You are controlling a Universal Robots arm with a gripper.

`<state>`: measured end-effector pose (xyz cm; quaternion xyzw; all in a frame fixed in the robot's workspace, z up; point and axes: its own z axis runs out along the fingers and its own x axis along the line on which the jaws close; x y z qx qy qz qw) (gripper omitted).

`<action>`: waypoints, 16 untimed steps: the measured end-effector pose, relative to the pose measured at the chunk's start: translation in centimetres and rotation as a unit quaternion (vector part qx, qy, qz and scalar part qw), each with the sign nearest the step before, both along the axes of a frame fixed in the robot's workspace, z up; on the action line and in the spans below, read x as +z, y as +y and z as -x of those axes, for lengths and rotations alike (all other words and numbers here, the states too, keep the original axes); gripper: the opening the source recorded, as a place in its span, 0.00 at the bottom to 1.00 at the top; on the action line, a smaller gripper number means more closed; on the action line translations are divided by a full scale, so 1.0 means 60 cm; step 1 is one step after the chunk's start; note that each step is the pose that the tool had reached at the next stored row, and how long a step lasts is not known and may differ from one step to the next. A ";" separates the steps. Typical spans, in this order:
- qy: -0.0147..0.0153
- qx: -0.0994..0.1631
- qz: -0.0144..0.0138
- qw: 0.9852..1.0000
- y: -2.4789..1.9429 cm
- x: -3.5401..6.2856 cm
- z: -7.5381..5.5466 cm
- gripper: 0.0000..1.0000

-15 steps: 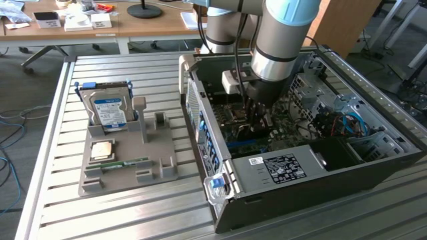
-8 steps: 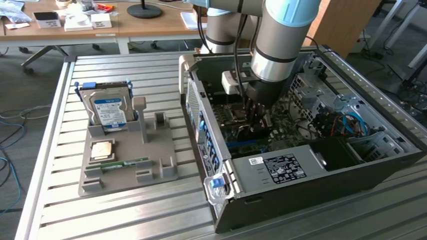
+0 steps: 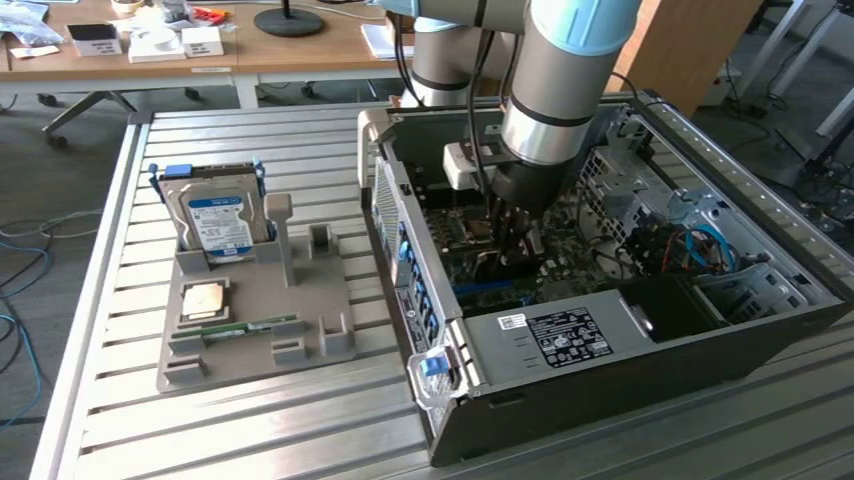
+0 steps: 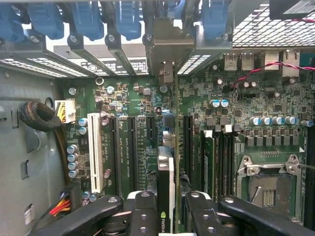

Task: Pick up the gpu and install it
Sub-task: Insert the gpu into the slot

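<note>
**GPU held over motherboard slots**

The fingers (image 4: pixel 143 221) were clamped on the gpu (image 4: pixel 166 182), held edge-on over the motherboard (image 4: pixel 123 98) inside the open case (image 3: pixel 561 400). In the exterior view the case stood at three o'clock from the parts tray (image 3: pixel 254 300) on the bench (image 3: pixel 134 430).

A grey holder (image 3: pixel 254 345) sits on the slatted metal table (image 3: pixel 107 420), to the exterior view's left of the open computer case (image 3: pixel 601 340). A hard drive (image 3: pixel 220 222) with a blue-white label stands upright in the holder. A square processor chip (image 3: pixel 203 298) and a green RAM stick (image 3: pixel 254 327) lie flat on it. Wooden desks (image 3: pixel 267 55) stand behind.
</note>
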<state>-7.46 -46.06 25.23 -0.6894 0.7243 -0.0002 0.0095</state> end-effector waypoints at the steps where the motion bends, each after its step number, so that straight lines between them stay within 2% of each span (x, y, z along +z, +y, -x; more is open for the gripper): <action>1: 0.000 0.000 0.000 1.000 0.0000 0.000 0.000 0.27; 11: 0.000 -0.001 0.001 1.000 0.0000 -0.004 0.000 0.27; 16: 0.000 -0.001 -0.001 1.000 0.0001 -0.004 0.000 0.27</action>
